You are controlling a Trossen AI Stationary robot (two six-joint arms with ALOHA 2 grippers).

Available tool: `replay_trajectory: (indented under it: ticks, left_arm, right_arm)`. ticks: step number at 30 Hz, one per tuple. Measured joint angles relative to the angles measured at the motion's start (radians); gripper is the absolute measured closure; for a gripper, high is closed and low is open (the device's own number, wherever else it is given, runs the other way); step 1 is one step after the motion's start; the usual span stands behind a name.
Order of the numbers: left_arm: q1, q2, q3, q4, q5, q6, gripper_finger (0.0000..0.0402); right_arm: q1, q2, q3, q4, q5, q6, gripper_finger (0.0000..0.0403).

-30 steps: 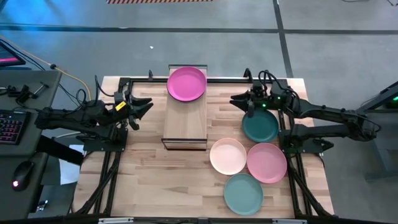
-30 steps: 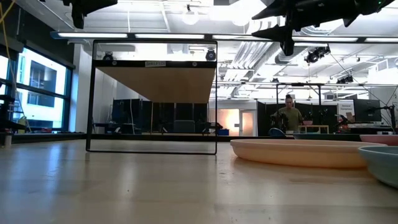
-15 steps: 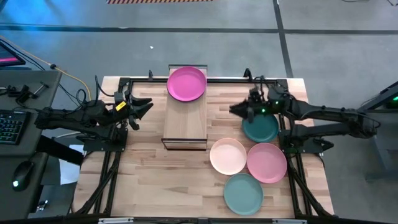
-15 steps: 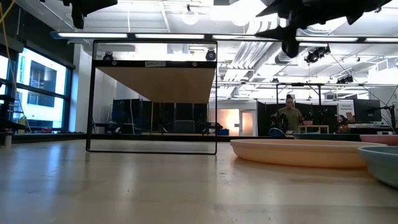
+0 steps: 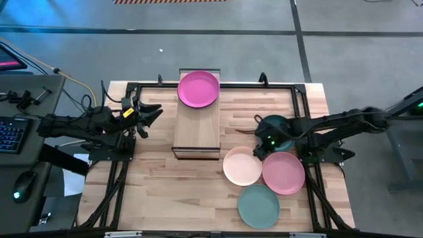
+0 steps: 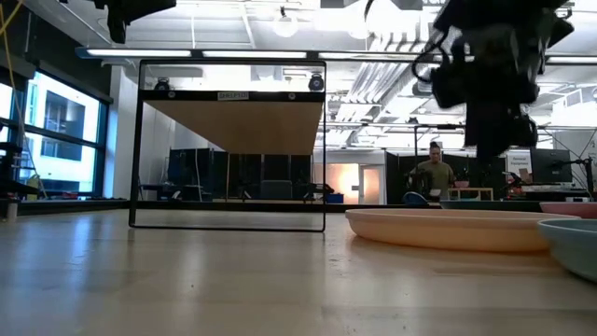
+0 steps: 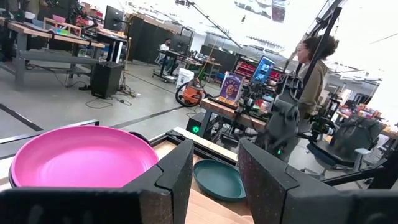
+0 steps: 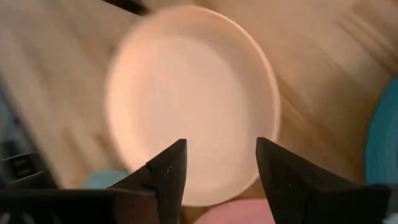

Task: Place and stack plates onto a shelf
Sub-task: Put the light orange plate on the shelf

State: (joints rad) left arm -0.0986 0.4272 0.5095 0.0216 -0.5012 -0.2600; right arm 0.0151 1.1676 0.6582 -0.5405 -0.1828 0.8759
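Observation:
The magenta plate (image 5: 198,89) lies on the far end of the wooden shelf (image 5: 196,129); it also shows in the left wrist view (image 7: 81,155). The cream plate (image 5: 240,166), pink plate (image 5: 285,173), light teal plate (image 5: 258,205) and dark green plate (image 5: 283,135) lie flat on the table's right half. My right gripper (image 5: 259,149) is open and points down, above the cream plate (image 8: 193,93), touching nothing. My left gripper (image 5: 151,114) is open and empty, left of the shelf. No dark grey-black plate shows.
My right arm crosses over the dark green plate (image 7: 217,180) and hides part of it. The shelf's near half (image 5: 196,139) is bare wood. A dark metal frame (image 5: 301,112) runs along the table's edges. People (image 7: 311,62) stand in the room beyond the table.
My right gripper has gone from above the dark green plate's far edge toward the table's near edge and downward. It has tipped to point down and is now over the cream plate. No plate has moved.

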Motion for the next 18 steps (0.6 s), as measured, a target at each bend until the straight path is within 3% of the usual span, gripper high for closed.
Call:
replay_trajectory:
  ticks: [7,18]
  left_arm:
    - [0.0,0.0,0.0,-0.001,-0.001,0.0,0.0284]
    - [0.0,0.0,0.0,-0.002,-0.001,0.001,0.0284]
  right_arm:
    - [0.003,0.162,0.0,-0.001,0.022,0.025,0.0229]
    - [0.006,0.286,0.0,0.052,0.022,0.065,0.0231]
